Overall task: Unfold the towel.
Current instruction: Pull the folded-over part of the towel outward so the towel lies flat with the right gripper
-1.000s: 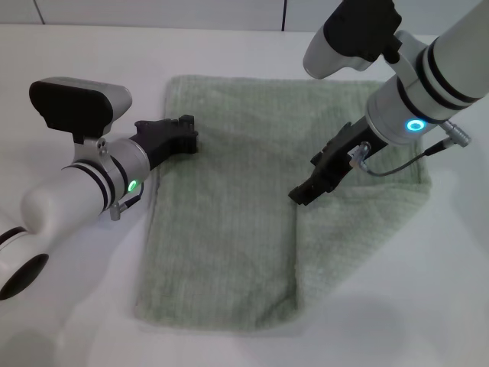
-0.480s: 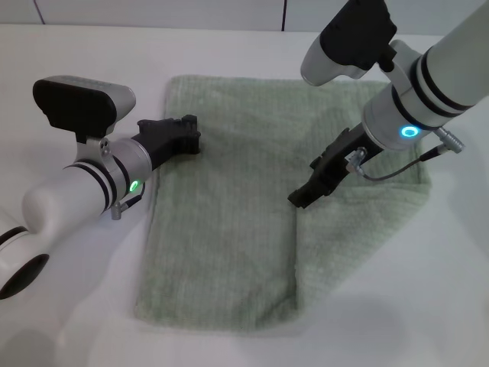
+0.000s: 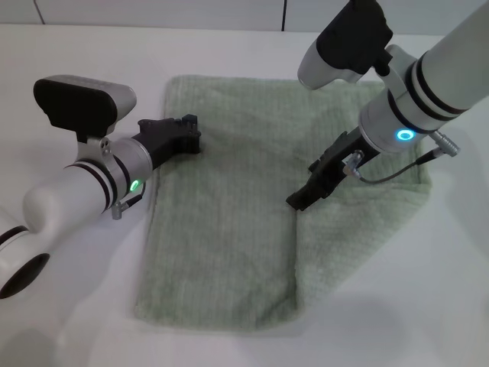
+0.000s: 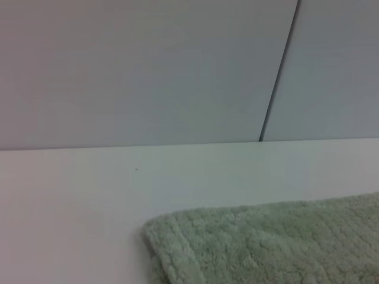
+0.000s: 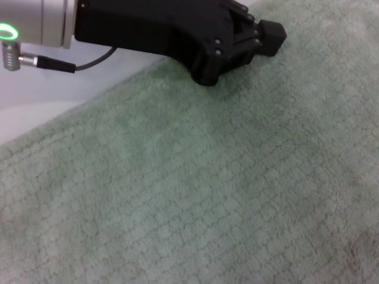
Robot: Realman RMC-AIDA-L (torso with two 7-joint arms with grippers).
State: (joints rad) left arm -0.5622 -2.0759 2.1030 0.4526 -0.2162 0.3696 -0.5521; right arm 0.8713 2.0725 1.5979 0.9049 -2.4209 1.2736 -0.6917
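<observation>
The pale sage-green towel (image 3: pixel 229 222) lies flat on the white table (image 3: pixel 69 306). Its right part is folded over, and the fold's free edge runs down the middle. My right gripper (image 3: pixel 299 199) points down and touches the towel at the top of that free edge. My left gripper (image 3: pixel 189 131) rests over the towel's left edge near its far left corner. The right wrist view shows ribbed towel (image 5: pixel 177 195) with the left gripper (image 5: pixel 267 36) on it. The left wrist view shows a towel corner (image 4: pixel 284 242).
A pale wall (image 4: pixel 148 71) with a dark vertical seam stands behind the table. A thin cable (image 3: pixel 390 170) loops from the right wrist above the towel. Bare table surface (image 3: pixel 443 290) surrounds the towel on all sides.
The right arm has shifted slightly down and its gripper tip has sunk a little onto the fold's edge. The left arm and the towel have hardly moved.
</observation>
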